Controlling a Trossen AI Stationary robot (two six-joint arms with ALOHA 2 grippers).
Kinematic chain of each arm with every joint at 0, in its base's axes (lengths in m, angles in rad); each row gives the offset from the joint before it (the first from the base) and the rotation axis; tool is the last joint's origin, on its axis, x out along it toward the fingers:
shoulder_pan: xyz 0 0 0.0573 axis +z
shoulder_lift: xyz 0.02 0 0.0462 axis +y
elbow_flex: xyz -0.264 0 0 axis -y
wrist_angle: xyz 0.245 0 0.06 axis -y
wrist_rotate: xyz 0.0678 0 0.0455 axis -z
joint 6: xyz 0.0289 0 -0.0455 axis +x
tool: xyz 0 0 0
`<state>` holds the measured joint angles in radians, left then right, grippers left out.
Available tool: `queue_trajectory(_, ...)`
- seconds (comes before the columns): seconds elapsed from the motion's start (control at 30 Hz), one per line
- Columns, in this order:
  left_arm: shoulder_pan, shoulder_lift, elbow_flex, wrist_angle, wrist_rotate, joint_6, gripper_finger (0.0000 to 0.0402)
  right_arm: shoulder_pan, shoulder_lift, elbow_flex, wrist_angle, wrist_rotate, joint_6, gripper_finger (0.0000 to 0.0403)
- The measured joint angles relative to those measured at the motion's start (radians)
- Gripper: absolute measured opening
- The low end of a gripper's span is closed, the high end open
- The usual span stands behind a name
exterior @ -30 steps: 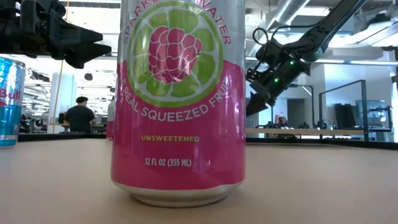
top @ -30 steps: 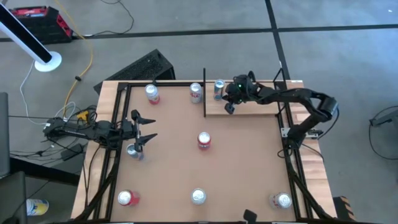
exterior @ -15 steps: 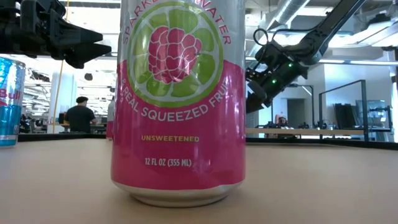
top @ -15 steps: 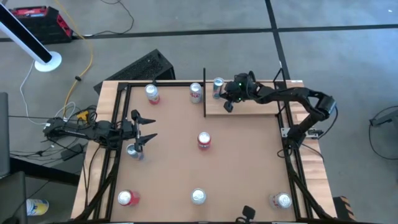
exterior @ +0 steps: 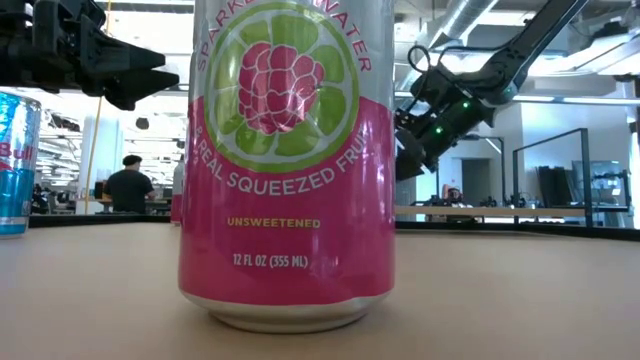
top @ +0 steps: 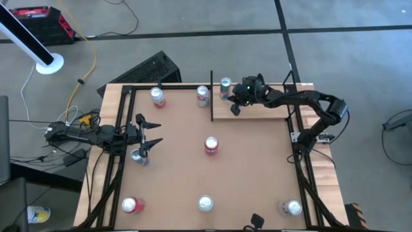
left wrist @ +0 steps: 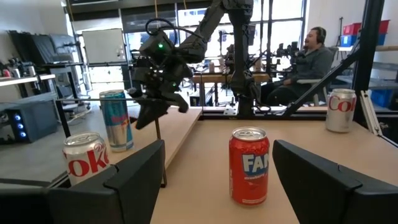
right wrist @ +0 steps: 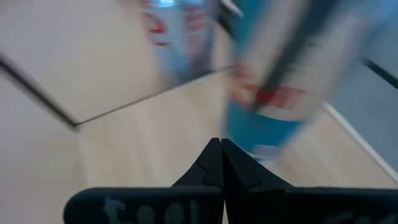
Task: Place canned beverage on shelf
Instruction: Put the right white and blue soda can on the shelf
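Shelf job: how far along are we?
Done: one blue can stands at the shelf's far corner. In hand: nothing; right gripper is shut and empty beside it, left gripper open by a silver can. Left: the cans on the table.

Two dark, matte-black jointed arms on black frame posts at the brown table [top: 187, 174].
Left arm [top: 84, 135]: slim black links, a bundle of black cables trailing off the table's left edge, ending in the left gripper [top: 147, 134] with two flat, tapered black fingers [left wrist: 134, 180] showing wedge-like, smooth-faced pads. Right arm [top: 309, 106]: black tubular links with a rounded elbow housing past the table's right edge, a looped black cable [exterior: 420, 55] and small green lights [exterior: 440, 125] at the wrist; the right gripper [right wrist: 221, 163] shows two thin black fingertips, pointed, on a black crossbar.
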<state>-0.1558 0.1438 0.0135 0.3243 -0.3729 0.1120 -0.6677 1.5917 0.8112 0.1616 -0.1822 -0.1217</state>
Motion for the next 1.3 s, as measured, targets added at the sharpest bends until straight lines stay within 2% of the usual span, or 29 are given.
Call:
queue_trajectory(0.3,0.000,0.000,0.000,0.000,0.000,0.000,0.0284,0.026,0.000,0.000,0.057,0.095,-0.018,0.0015)
queue_trajectory(1.3,0.000,0.000,0.000,0.000,0.000,0.000,0.0284,-0.003,0.000,0.000,0.136,0.133,0.032,0.0015)
